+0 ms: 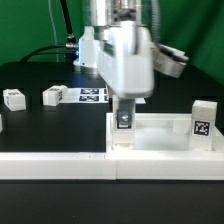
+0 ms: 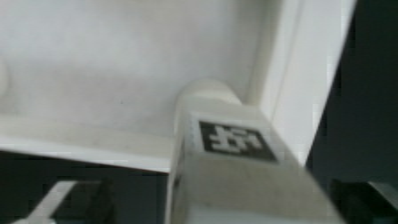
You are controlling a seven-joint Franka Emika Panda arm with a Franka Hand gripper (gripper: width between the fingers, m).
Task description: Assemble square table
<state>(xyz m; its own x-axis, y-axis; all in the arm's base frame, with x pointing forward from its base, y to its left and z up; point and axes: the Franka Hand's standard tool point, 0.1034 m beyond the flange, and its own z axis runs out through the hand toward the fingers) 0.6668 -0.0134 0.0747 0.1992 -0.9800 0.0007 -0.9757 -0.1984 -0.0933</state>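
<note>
The white square tabletop (image 1: 160, 136) lies at the exterior view's lower right, rim up. One white tagged leg (image 1: 204, 122) stands upright at its right corner. My gripper (image 1: 124, 116) is half open around another tagged leg (image 1: 124, 124), upright and reaching down to the tabletop's left corner. In the wrist view this leg (image 2: 231, 140) fills the middle between my gripper (image 2: 222, 205), over the tabletop's inside (image 2: 107, 80) next to its raised rim (image 2: 294, 60). The corner socket is hidden by the leg. Two more legs (image 1: 14, 98) (image 1: 53, 95) lie loose on the left.
The marker board (image 1: 91, 95) lies flat behind the gripper. A long white rail (image 1: 60, 163) runs along the front of the black table, against the tabletop's front edge. A green backdrop stands behind.
</note>
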